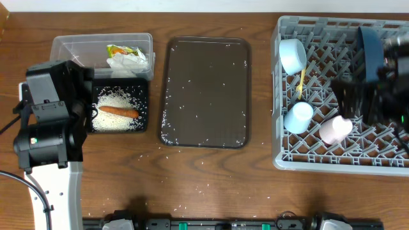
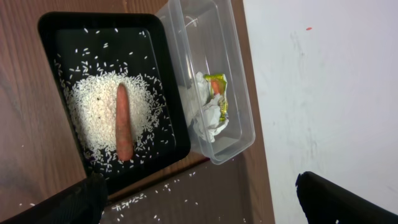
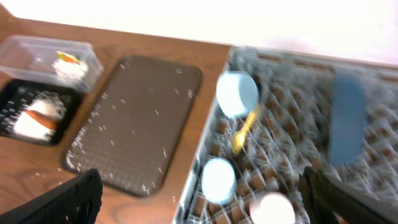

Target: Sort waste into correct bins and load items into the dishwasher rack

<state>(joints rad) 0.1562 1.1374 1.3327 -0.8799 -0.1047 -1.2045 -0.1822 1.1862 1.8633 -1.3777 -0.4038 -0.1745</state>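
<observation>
**On the table: waste in two bins, dishes in the rack**

Nearest the robot, a few loose rice grains [image 1: 206, 188] lie on the bare wood of the table [image 1: 255, 185]. The left gripper [image 2: 200, 186] hangs above the bins with its fingers spread wide and nothing between them. The right gripper [image 3: 200, 180] is just as wide open and empty, its arm over the right part of the rack [image 1: 287, 153].

Next, on the left, the black tray [image 2: 62, 37] holds a heap of white rice with a carrot stick [image 2: 124, 121] lying on top; single grains dot the rest of its floor. In the middle, the brown serving tray [image 1: 204, 76] carries only scattered grains, most of them along its edges.

On the right, the grey rack holds a pink cup [image 1: 335, 129] and a light blue cup [image 1: 298, 117] in its near part. Farther back are a yellow spoon [image 1: 300, 83], a pale blue bowl [image 1: 293, 55] tipped on its side, and a dark blue plate [image 1: 369, 45] standing on edge.

Farthest on the left, touching the black tray, the clear tub [image 2: 199, 37] contains a yellow-green wrapper [image 2: 219, 90] and a crumpled white tissue [image 2: 208, 121].
</observation>
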